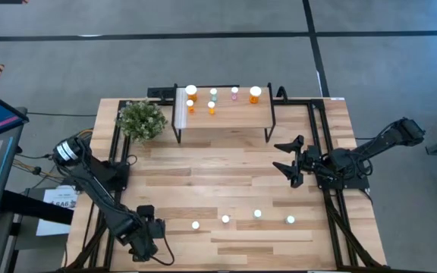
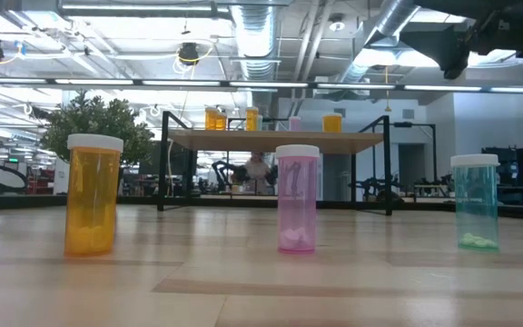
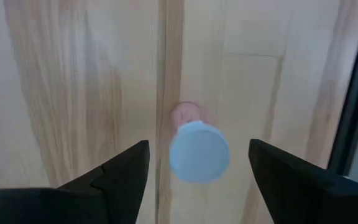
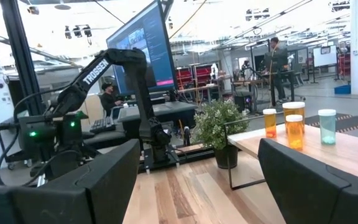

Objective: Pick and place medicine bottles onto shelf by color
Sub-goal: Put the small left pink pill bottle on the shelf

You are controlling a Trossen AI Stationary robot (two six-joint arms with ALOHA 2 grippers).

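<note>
**Pink bottle waits between open fingers, shelf well away**

A pink bottle stands upright on the surface, directly below the left hand, whose fingers are spread wide on either side of its white cap without touching it. The bottle looks light and narrow, so if one finger lands before the other it could tip over and roll along the planks. The shelf stands well apart across the surface. Its lone pink bottle sits between a green one and an orange one, so a crowded set-down could topple a neighbour. The right hand hangs open and empty beside the shelf.
</note>
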